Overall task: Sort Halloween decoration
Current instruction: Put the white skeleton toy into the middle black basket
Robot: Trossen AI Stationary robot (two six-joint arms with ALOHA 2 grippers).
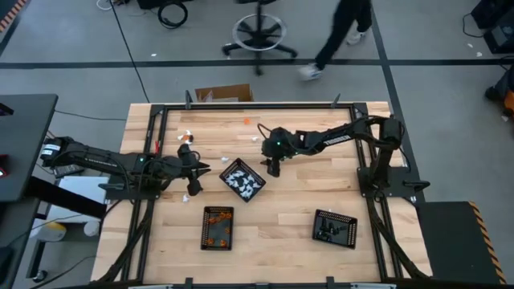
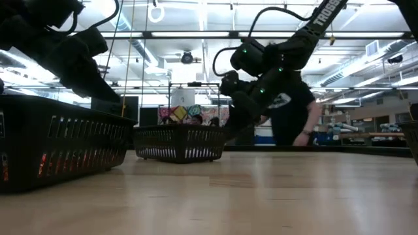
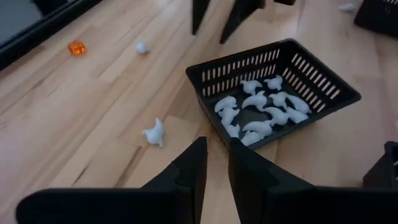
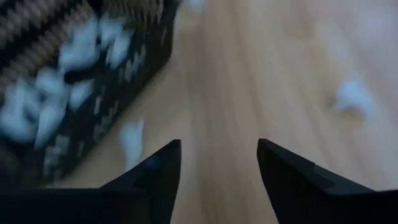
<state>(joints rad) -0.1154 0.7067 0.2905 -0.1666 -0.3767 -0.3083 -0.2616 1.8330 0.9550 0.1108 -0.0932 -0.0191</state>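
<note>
Nearby, white ghost (image 3: 153,132) stands upright (loose).

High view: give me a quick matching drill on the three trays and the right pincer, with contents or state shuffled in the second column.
Column one:
1. middle tray
2. lower-left tray
3. lower-right tray
4. right pincer

Column two:
A. black pieces
B. white pieces
C. orange pieces
D. open, holding nothing

Pairs: 1-B, 2-C, 3-A, 4-D
</note>
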